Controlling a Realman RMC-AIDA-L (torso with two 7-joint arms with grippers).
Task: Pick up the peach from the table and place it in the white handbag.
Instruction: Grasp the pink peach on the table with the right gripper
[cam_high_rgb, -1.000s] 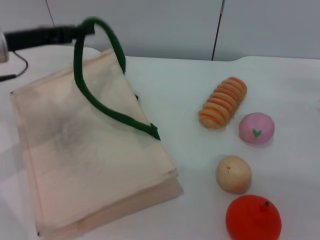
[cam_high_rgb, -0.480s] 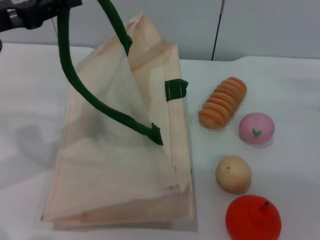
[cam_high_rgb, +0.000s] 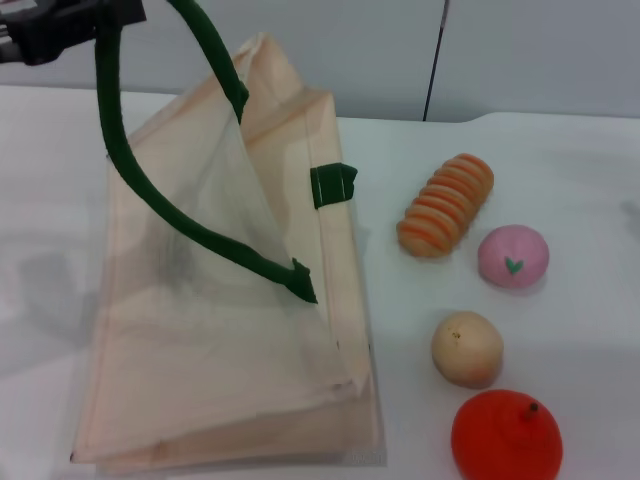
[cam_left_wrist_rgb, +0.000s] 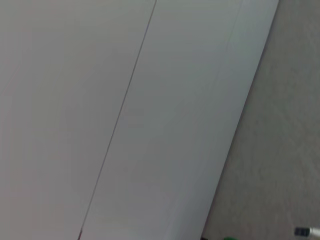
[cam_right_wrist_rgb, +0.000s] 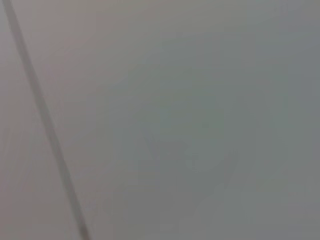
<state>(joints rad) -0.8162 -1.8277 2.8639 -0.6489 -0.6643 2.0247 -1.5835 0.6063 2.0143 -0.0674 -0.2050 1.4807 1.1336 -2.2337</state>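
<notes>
One gripper in sight — the left gripper (cam_high_rgb: 100, 15), a dark blocky form at about 11 o'clock in the head view, held high above the table (cam_high_rgb: 560, 170). It is closed on the green handle (cam_high_rgb: 140, 190), whose loop hangs from it; the arm reaches in level from the left edge. Right gripper out of every view; its wrist camera gives only plain grey surface with one dark line.

Green handle: thick, rope-like, dark, running down from the gripper in a long curve to a stitched end on the bag's front panel. Second handle end shows as a green tab (cam_high_rgb: 332, 185) on the bag's far edge, about 12 o'clock of centre.

White handbag (cam_high_rgb: 220, 340): cream cloth, soft, thin enough to look faintly translucent near the top, pulled up into a tent-like peak, its lower edge resting on the table at 7 o'clock.

Peach (cam_high_rgb: 513, 257) — small, round, pale pink, smooth, green leaf mark facing the camera. It sits on the table at 3 o'clock, well apart from the bag. Just beside it at its 10 o'clock, a ridged orange-and-tan oblong piece (cam_high_rgb: 446, 205). Below, a tan round fruit (cam_high_rgb: 467, 348), matte; at 5 o'clock a glossy red-orange fruit (cam_high_rgb: 506, 437) with a short stem.
</notes>
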